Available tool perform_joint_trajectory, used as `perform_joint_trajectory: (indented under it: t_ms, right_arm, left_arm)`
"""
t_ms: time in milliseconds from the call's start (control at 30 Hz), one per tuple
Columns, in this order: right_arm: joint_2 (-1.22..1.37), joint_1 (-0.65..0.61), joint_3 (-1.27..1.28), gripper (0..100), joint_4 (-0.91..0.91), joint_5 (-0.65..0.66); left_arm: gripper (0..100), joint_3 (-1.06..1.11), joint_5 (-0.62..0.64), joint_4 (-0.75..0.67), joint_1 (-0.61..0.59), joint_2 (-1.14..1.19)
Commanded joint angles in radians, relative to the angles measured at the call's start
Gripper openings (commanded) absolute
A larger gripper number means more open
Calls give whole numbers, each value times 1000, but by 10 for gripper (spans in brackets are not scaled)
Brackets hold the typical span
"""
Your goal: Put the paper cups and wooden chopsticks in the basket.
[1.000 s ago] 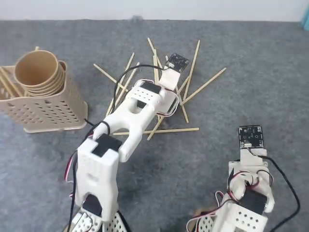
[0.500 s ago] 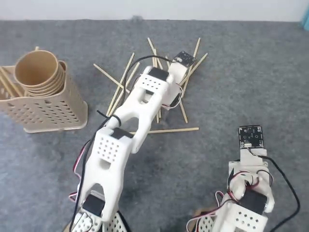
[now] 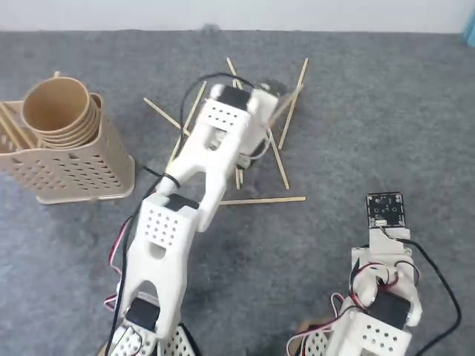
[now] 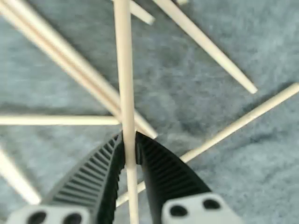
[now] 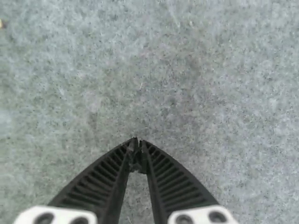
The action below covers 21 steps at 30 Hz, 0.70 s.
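Observation:
My left gripper (image 4: 130,142) is shut on a wooden chopstick (image 4: 124,70), which runs lengthwise between the black fingers, just above several loose chopsticks crossing on the carpet. In the high view the left arm (image 3: 223,126) stretches over the chopstick pile (image 3: 278,159), its gripper end at the pile's far side. At the far left stands the beige basket (image 3: 67,174), holding a stack of paper cups (image 3: 58,111) and a few chopsticks (image 3: 11,122). My right gripper (image 5: 138,151) is shut with nothing in it, over bare grey carpet.
One chopstick (image 3: 263,199) lies alone, crosswise, nearer than the pile. The right arm (image 3: 382,274) sits folded at the near right. Grey carpet covers the table, with open room at the right and between basket and pile.
The left arm has shifted a little to the left over the pile. The long chopstick that pointed right has swung round towards the far side with the gripper. The right arm has kept still.

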Motion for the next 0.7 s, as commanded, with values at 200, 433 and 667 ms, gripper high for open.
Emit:
perform_joint_trajectory:
  t_ms: [200, 433, 667]
  right_arm:
    - [-16, -4, -6, 8, 1, 14]
    - [-16, -4, -6, 8, 1, 14]
    - [-16, -4, -6, 8, 1, 14]
  left_arm:
    - [11, 231, -163, 28, -71, -483]
    - [11, 469, -265, -84, -193, -870]
    - [12, 611, -270, -245, -344, -1198]
